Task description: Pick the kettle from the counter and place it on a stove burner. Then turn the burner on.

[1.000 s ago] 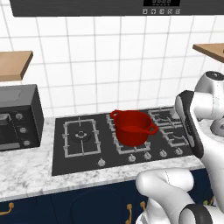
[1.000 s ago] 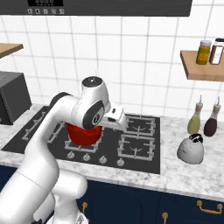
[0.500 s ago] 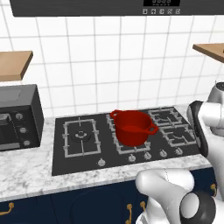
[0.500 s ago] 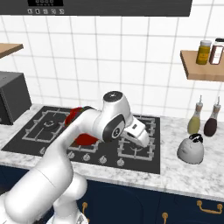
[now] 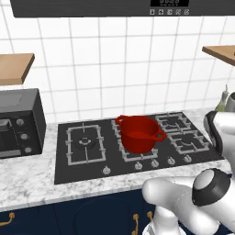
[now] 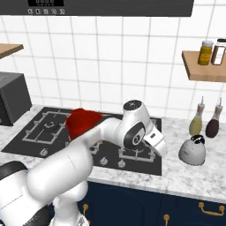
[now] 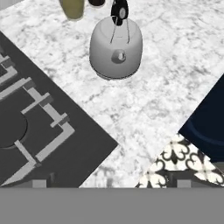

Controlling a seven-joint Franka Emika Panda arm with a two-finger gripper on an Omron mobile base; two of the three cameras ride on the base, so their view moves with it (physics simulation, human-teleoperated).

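The silver-grey kettle (image 6: pixel 193 150) with its black handle stands upright on the marbled counter (image 6: pixel 185 175), right of the cooktop. My gripper (image 6: pixel 160 149) hangs over the cooktop's right edge, a short way left of the kettle and apart from it. In the hand view the kettle (image 7: pixel 116 47) lies ahead on the counter (image 7: pixel 153 100), and my gripper (image 7: pixel 111 183) is open with nothing between its fingers. The large stove burner (image 5: pixel 86 143) (image 6: pixel 50 128) sits at the cooktop's left end, bare.
A red two-handled pot (image 5: pixel 139 133) (image 6: pixel 81 122) occupies the middle grate. Two bottles (image 6: pixel 197 123) stand behind the kettle by the wall. A microwave (image 5: pixel 18 121) is left of the cooktop. Knobs (image 5: pixel 137 166) line the cooktop's front. A shelf (image 6: pixel 205 66) with jars hangs upper right.
The arm has swung right, from above the red pot to the cooktop's right edge near the kettle. The kettle and the pot have not moved.
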